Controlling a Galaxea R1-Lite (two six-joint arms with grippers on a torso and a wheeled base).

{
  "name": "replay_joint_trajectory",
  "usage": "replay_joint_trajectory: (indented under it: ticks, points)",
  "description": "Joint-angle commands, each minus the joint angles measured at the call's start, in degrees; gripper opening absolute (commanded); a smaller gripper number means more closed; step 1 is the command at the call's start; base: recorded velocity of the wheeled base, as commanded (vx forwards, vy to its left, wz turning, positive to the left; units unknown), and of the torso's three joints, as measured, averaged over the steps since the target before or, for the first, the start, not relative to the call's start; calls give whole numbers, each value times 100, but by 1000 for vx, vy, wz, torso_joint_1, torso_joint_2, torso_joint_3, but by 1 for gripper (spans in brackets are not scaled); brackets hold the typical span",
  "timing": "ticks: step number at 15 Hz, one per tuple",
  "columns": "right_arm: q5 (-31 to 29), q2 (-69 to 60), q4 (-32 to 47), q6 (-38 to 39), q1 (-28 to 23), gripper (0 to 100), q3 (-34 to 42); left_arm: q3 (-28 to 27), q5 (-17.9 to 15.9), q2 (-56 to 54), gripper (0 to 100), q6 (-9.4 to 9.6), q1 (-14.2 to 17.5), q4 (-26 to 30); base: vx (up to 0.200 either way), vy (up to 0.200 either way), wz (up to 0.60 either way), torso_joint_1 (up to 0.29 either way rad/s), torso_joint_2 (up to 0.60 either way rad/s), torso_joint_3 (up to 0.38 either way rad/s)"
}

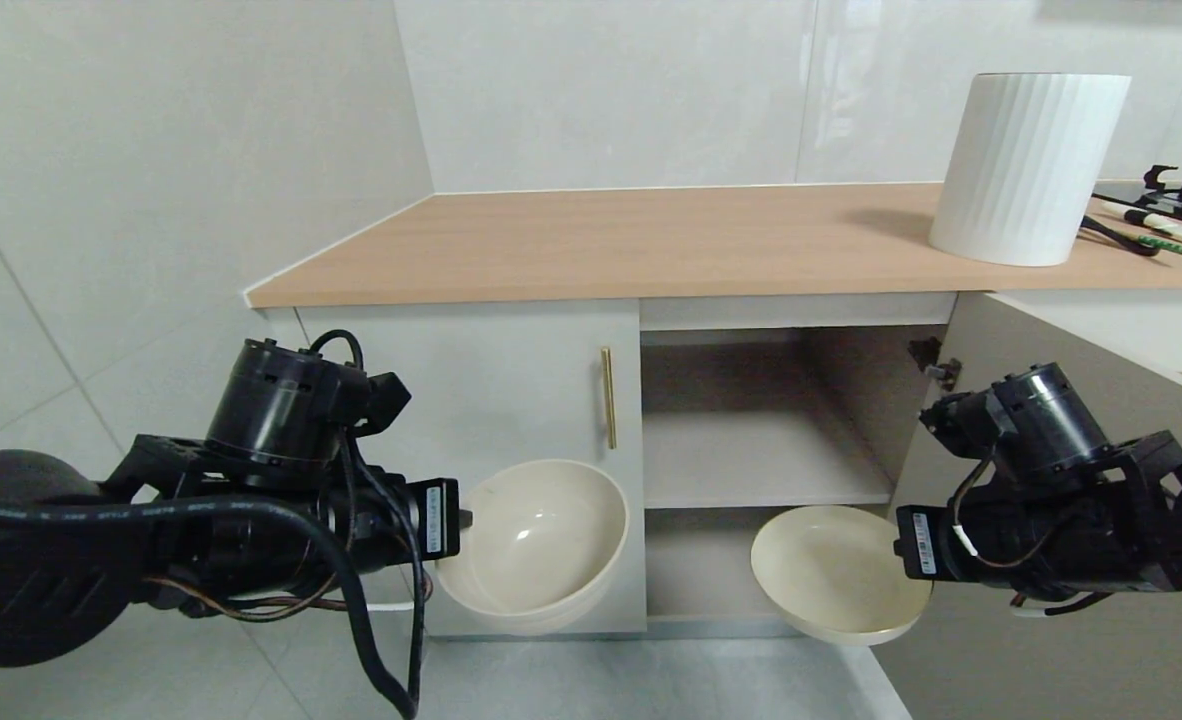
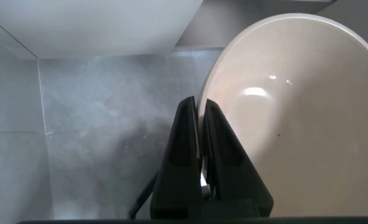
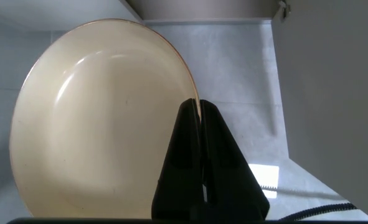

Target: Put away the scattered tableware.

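My left gripper is shut on the rim of a cream bowl, held low in front of the closed left cabinet door. In the left wrist view the fingers pinch the bowl's edge. My right gripper is shut on the rim of a cream plate, held tilted before the open cabinet's lower compartment. The right wrist view shows the fingers clamped on the plate's edge.
The open cabinet has a bare middle shelf, and its right door stands swung out beside my right arm. On the wooden counter stand a white ribbed container and some utensils at the far right.
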Motion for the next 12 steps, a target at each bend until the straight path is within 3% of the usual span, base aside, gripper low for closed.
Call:
replay_joint_trajectory:
  ticks: [1, 6, 9, 12]
  points:
    - [0, 52, 1, 1, 2, 0, 0, -9, 2, 20, 0, -2, -2, -3, 0, 0, 0, 0, 0, 0]
    - [-8, 483, -254, -175, 2, 0, -26, -53, -7, 108, 0, 25, 7, -3, 0, 0, 0, -8, 109, 68]
    - [0, 949, -834, -368, -103, 0, -308, -141, -7, 310, 0, 25, 7, -12, 0, 0, 0, 0, 0, 0]
    - [0, 2065, -1247, -685, -393, 0, -1292, -334, -7, 477, 0, 25, 7, -12, 0, 0, 0, 0, 0, 0]
